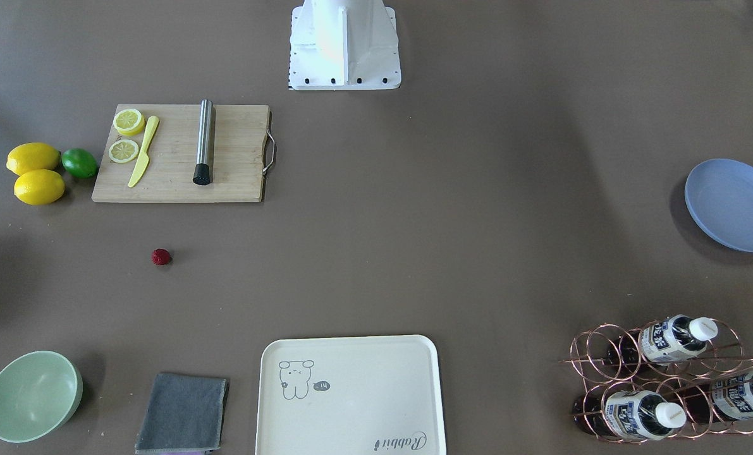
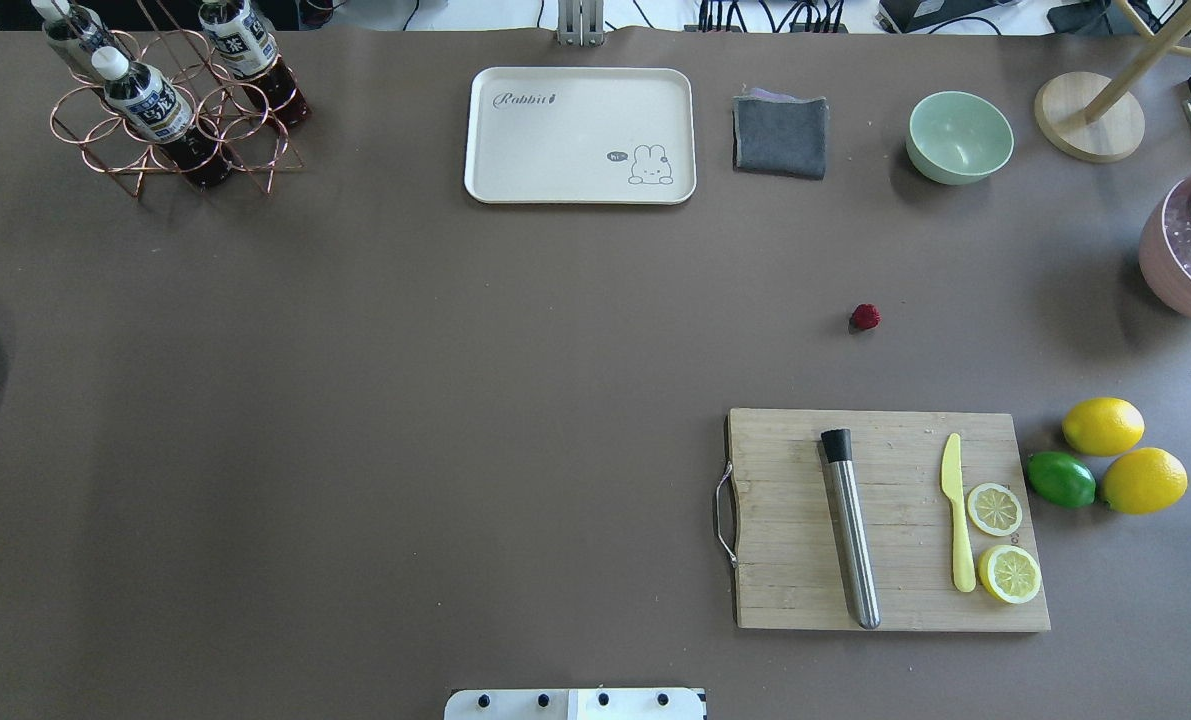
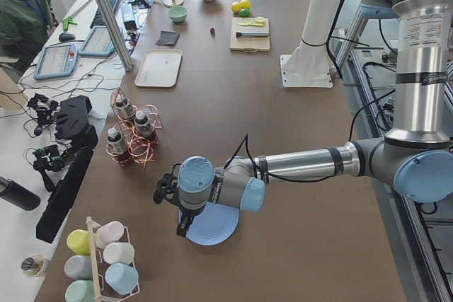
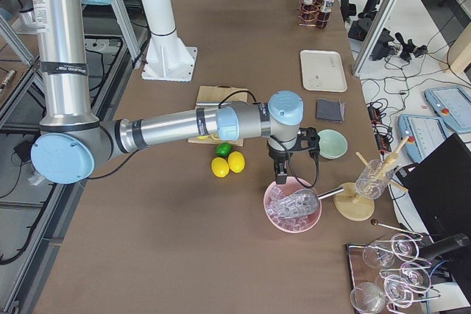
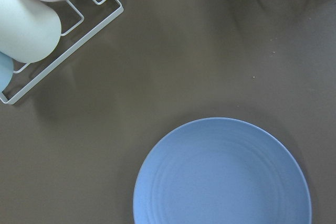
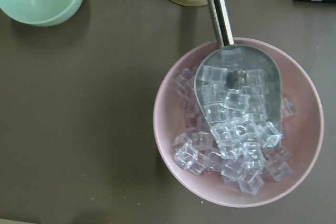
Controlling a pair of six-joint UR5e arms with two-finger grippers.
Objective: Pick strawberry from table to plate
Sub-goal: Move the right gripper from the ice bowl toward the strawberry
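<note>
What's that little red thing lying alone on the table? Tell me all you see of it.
A strawberry, tiny, dark red, roundish and bumpy, seemingly whole; real or fake cannot be told. It lies on the bare brown table, in open space between the wooden cutting board and the grey cloth, touching only the table.

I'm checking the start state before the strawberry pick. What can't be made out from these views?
Left hand: seen only in the exterior left view, small and dark against the plate; open or shut unclear.
Right hand: only in the exterior right view, above the ice bowl; same doubt.
The plate: cut off by the frame edge in overhead, front-facing and left wrist views.
Strawberry: too small everywhere to see its stem end.
</note>
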